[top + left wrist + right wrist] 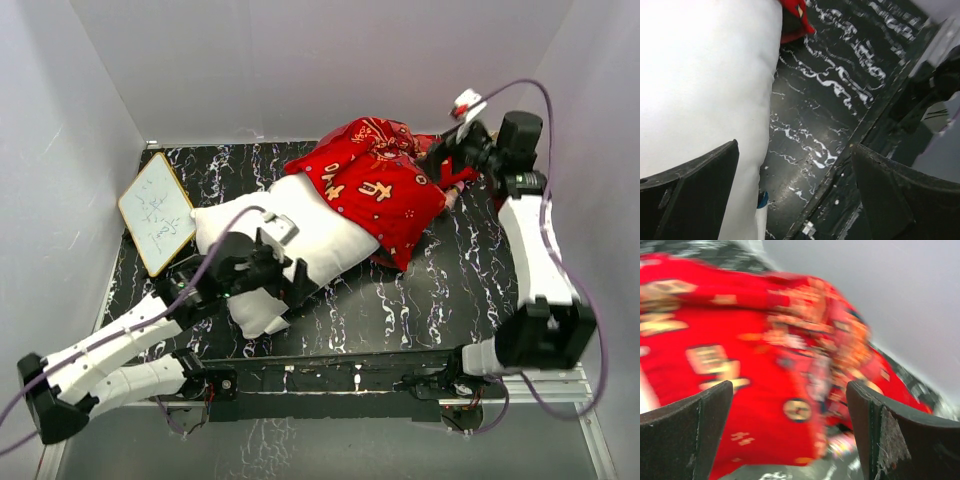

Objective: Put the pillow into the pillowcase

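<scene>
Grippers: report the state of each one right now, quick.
Left gripper: open, holding nothing, with the pillow beside one finger.
Right gripper: open, holding nothing, facing the pillowcase.

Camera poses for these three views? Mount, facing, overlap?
Top external: above, behind the bases, looking down on table, both arms, pillow partly inside pillowcase.
Left wrist: on left arm, looking past open left pincer along pillow and table.
Right wrist: on right arm, facing pillowcase through open right pincer; blurred.
Shared: pillowcase shows in all three.
</scene>
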`<state>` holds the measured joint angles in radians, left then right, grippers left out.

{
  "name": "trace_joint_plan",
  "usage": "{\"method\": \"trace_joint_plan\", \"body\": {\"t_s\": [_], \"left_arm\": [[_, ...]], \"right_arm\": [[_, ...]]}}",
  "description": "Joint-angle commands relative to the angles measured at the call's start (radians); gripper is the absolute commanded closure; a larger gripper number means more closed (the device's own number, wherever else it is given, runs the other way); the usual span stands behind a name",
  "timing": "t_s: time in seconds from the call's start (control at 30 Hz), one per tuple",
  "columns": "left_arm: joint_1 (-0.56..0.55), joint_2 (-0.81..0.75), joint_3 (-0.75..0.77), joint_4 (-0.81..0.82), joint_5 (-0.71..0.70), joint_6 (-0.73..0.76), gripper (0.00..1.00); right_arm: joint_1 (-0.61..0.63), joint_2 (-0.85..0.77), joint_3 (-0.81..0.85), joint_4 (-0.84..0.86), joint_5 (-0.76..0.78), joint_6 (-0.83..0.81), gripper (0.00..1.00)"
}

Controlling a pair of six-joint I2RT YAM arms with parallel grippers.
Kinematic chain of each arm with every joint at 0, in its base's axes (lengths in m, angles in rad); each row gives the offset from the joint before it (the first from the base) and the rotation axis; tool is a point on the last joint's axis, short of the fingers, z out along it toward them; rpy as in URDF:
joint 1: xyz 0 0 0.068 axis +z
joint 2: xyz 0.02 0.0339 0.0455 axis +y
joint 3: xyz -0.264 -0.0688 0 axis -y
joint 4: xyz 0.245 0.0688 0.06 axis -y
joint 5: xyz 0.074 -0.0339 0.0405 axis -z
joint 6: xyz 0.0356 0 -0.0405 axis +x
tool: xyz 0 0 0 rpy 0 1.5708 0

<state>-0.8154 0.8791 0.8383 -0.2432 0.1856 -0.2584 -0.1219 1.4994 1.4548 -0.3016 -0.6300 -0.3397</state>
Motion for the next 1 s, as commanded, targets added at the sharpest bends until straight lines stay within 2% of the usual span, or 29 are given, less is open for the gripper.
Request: {"method": "trace_joint_plan", "body": {"t_s": [0.0,0.07,0.17,0.27,0.4,0.47,0.6,0.67,0.7,0.77,0.83,0.87,0.9,0.93,0.97], "left_arm": [[-0.219,0.080,0.080,-0.119,-0.422,0.165,0.04],[-0.314,0.144,0.103,-0.139,-0.570,0.206,0.03],[-0.420,0.249,0.147,-0.163,-0.797,0.256,0.03],[-0.449,0.344,0.196,-0.177,-0.912,0.273,0.03],[-0.450,0.441,0.199,-0.125,-1.052,0.330,0.03],[-0.444,0.475,0.177,-0.056,-1.065,0.372,0.03],[-0.409,0.529,0.130,0.088,-1.005,0.432,0.03],[-0.384,0.559,0.122,0.109,-0.986,0.437,0.04],[-0.367,0.570,0.118,0.117,-0.975,0.438,0.07],[-0.331,0.584,0.113,0.125,-0.926,0.434,0.17],[-0.285,0.585,0.103,0.148,-0.862,0.428,0.32],[-0.263,0.583,0.100,0.154,-0.829,0.424,0.43],[-0.240,0.578,0.100,0.157,-0.784,0.417,0.68],[-0.214,0.572,0.105,0.160,-0.738,0.407,0.87],[-0.188,0.567,0.112,0.162,-0.690,0.402,0.98]], "right_arm": [[0.176,-0.250,-0.170,-0.223,-0.461,-0.277,0.00],[0.307,-0.305,-0.250,-0.246,-0.322,-0.257,0.01],[0.452,-0.336,-0.371,-0.158,-0.042,-0.172,0.02],[0.473,-0.308,-0.442,-0.068,0.153,-0.119,0.04],[0.496,-0.224,-0.463,-0.015,0.360,-0.094,0.12],[0.504,-0.196,-0.477,0.018,0.408,-0.082,0.18],[0.527,-0.137,-0.475,0.048,0.498,-0.073,0.30],[0.527,-0.124,-0.463,0.029,0.515,-0.072,0.42],[0.527,-0.130,-0.460,0.017,0.504,-0.071,0.52],[0.527,-0.162,-0.470,0.009,0.435,-0.076,0.72],[0.527,-0.204,-0.475,-0.025,0.308,-0.109,0.85],[0.526,-0.224,-0.473,-0.047,0.232,-0.126,0.89],[0.527,-0.239,-0.467,-0.075,0.152,-0.152,0.92],[0.527,-0.248,-0.451,-0.097,0.082,-0.169,0.92],[0.528,-0.254,-0.431,-0.118,0.018,-0.180,0.92]]}}
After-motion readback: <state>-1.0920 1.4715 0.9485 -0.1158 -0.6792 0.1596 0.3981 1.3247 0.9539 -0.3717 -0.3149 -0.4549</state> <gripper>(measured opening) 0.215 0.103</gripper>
